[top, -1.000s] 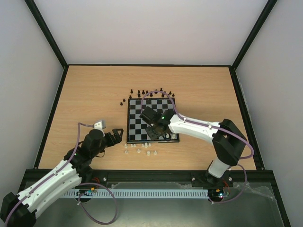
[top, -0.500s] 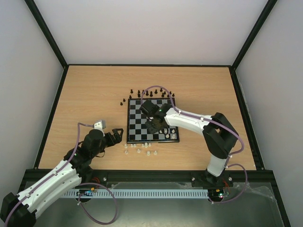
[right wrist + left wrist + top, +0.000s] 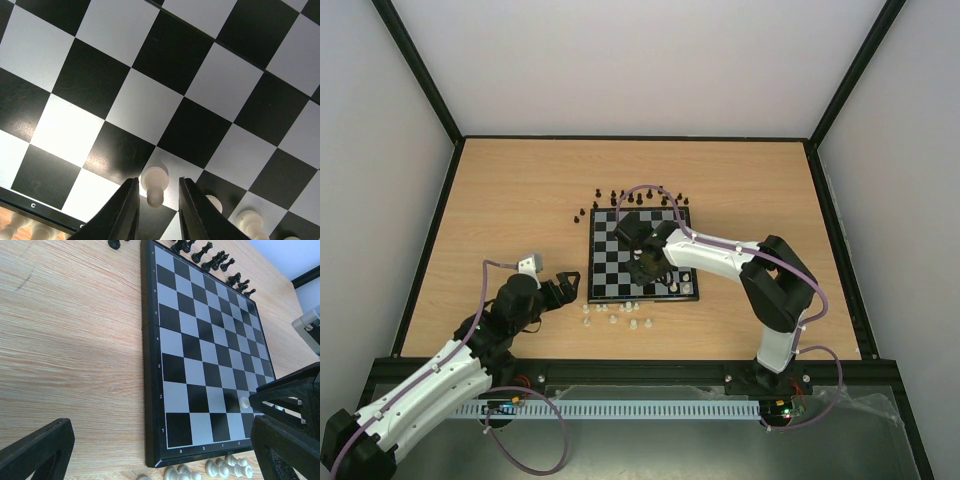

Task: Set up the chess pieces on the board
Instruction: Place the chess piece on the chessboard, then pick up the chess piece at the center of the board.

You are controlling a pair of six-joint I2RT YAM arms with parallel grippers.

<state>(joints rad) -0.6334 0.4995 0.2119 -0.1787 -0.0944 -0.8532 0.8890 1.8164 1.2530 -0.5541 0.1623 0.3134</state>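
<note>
right hand: my right hand (image 3: 157,186) is over the near part of the board (image 3: 610,250). Its fingers are spread either side of a white pawn (image 3: 154,176) with a sliver of gap on both sides, so it's open around the pawn, not pinching it.
pawn: it's upright on the board, second row from my edge. I can't tell if the base is dead centre on its square, the view's too slanted.
biggest worry: those gaps are thin. If I go up or sideways even a bit crooked, one finger (image 3: 126,210) clips the head and over it goes.
neighbours: the neighbour pawns (image 3: 214,202) sit in the same row just to the right. A falling pawn or a drifting finger could take them down domino style.
left hand: my left hand (image 3: 565,290) hovers over the desk (image 3: 510,200) just off the board's near left corner, wide open, holding nothing.
spare white pieces: the spare white pieces (image 3: 615,318) lie on the desk right by the board's near edge, packed tight. Reaching for one could easily shove or tip the ones beside it, or grab two at once.
black pieces: the black pieces (image 3: 640,196) crowd along the far edge, mostly off the board as far as I can see, so same risk there.
arms: both hands are close to that near edge. I reckon a bump is possible if the left goes in while the right is over the row.
</note>
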